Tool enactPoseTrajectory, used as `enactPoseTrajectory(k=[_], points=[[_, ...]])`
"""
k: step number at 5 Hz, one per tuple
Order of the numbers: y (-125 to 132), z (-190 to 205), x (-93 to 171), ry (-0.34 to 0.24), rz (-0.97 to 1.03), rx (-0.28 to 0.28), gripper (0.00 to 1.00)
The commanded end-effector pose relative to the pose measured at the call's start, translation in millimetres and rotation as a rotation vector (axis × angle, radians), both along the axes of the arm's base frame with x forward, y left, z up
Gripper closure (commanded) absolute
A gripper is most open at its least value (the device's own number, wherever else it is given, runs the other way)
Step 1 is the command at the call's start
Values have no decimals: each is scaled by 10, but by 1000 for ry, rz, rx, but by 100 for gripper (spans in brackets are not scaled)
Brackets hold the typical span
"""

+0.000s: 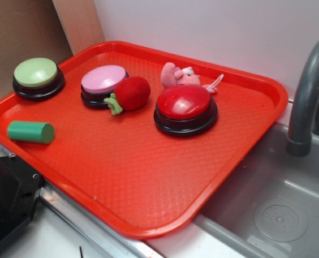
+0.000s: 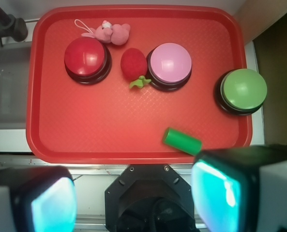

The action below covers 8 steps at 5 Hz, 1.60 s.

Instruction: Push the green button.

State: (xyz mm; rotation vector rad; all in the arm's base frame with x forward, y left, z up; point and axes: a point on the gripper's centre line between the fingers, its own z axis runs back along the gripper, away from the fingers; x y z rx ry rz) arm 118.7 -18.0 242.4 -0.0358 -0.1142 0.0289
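The gripper [image 2: 133,203] hangs high over the near edge of the red tray [image 2: 109,140], fingers spread wide and holding nothing, likely so the whole layout stays in sight. The green button [image 2: 243,90] sits untouched at one end of the tray, well apart from the pink button [image 2: 170,65], with the green cylinder [image 2: 182,141] nearer the edge.

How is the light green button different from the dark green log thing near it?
The round pale-green domed button is a lighter green; the dark green cylinder block is deeper green. The button sits upright on a black ring base, while the block lies on its side with no base. The button looks wider and dome-shaped; the block is slimmer and tube-shaped. Both are green and rest at the same end of the red plastic tray.
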Motion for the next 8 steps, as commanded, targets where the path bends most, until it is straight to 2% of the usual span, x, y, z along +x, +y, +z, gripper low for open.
enactPoseTrajectory(k=[1, 2, 3, 4, 5, 6, 7, 8], points=[[0, 0, 0, 0, 0, 0, 0], [478, -246, 449, -9, 251, 81, 0], [862, -378, 628, -76, 504, 92, 0], [1131, -591, 704, -159, 757, 132, 0], [1332, -852, 660, -254, 1010, 188, 0], [1526, -1105, 702, -244, 1134, 138, 0], [1671, -1217, 716, -244, 1159, 106, 0], [1833, -1402, 749, -221, 1181, 116, 0]])
